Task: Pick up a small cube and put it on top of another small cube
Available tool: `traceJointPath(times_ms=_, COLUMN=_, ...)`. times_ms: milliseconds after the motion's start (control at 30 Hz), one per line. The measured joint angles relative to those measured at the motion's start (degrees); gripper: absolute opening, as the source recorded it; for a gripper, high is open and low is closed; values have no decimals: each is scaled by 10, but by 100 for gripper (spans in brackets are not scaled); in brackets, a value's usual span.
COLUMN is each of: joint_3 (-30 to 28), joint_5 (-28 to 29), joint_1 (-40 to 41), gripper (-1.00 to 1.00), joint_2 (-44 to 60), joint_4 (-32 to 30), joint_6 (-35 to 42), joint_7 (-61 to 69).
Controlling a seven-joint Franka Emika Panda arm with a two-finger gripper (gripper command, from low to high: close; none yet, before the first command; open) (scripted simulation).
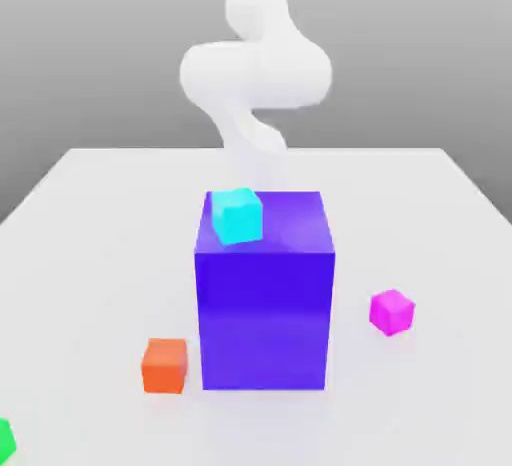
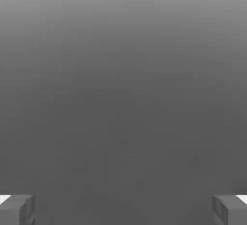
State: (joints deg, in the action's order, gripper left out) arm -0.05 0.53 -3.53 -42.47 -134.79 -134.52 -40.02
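White tabletop [image 1: 90,254] is stretching under a grey backdrop in the exterior view, with the big blue-violet block [image 1: 265,304] standing at its middle. Behind the block, the white arm [image 1: 255,64] is rising. A cyan cube [image 1: 238,215] is sitting on the block's top, near its corner toward the exterior view's left. The small magenta cube [image 1: 391,311] is lying on the table beside the block, toward the exterior view's right. An orange cube [image 1: 164,365] is resting just beside the block's near corner at the exterior view's left, and the small green cube [image 1: 5,440] is lying further out past it at the frame's edge.

Plain grey surface is showing in the hand view, where the gripper [image 2: 123,209] is holding its two fingertips [image 2: 17,209] spread wide apart with nothing between them.
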Motion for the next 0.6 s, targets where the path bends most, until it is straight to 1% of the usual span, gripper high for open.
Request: traceJointPath(times_ms=600, joint_3=-12, joint_5=19, joint_1=-244, gripper=0, joint_2=243, joint_4=-217, joint_6=-197, joint_7=434)
